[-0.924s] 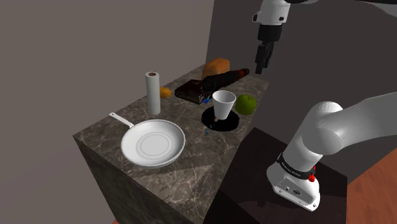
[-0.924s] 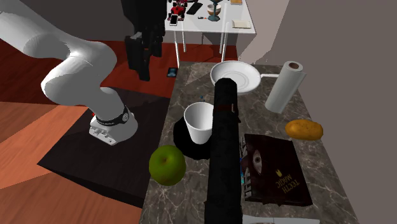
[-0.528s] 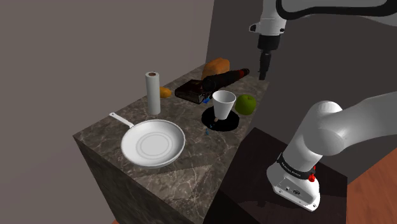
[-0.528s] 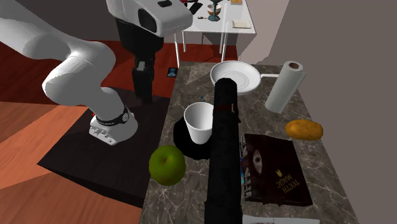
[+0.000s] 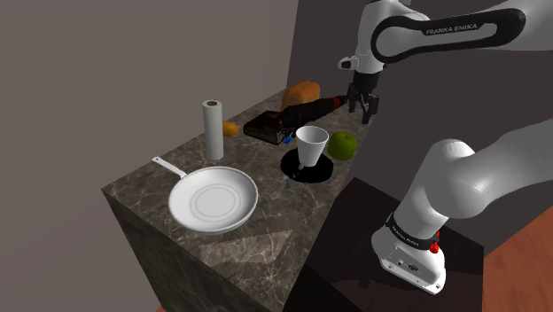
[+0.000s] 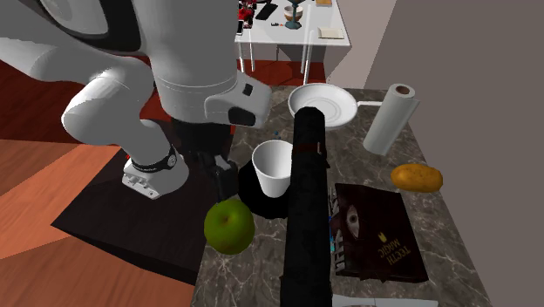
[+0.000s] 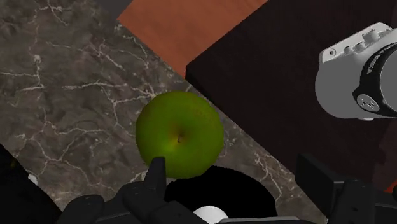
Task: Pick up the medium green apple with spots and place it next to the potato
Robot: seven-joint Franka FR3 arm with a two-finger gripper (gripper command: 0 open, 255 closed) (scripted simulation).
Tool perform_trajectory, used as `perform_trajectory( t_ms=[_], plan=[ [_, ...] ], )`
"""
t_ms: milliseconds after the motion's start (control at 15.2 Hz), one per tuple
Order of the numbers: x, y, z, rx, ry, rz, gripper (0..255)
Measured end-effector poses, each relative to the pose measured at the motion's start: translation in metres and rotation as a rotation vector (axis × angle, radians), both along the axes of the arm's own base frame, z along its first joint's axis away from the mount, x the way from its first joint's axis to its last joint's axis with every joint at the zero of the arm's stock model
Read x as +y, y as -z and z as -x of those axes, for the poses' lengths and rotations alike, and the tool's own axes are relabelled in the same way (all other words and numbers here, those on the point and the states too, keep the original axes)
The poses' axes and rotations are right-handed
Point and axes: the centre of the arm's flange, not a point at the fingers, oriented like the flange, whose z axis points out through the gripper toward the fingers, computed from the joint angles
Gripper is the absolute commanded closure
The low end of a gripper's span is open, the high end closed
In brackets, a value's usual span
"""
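Note:
The green apple rests on the dark marble counter near its edge, beside a black saucer. My gripper hangs a little above the apple, open and holding nothing. In the wrist view the apple lies just ahead of the spread fingers, nearer one black finger. The orange-brown potato lies across the counter, between a paper towel roll and a dark book.
A white cup stands on the saucer beside the apple. A long black bottle lies between the apple and the book. A white pan and an orange loaf sit at opposite ends.
The gripper has come down and turned, from high off the counter's edge to just above the apple. Its fingers now stand apart. Nothing on the counter moved.

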Motion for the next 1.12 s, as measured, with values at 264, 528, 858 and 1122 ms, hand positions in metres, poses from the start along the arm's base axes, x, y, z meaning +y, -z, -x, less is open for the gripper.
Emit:
perform_trajectory(
  t_ms=[264, 528, 858, 1122],
  plan=[
    [-0.022, 0.035, -0.023, 0.009, -0.247, -0.008, 0],
    [-0.024, 0.056, -0.025, 0.01, -0.291, -0.009, 0],
    [-0.028, 0.078, -0.021, 0.01, -0.294, -0.009, 0],
    [-0.028, 0.08, -0.022, 0.009, -0.294, -0.009, 0]
  ],
)
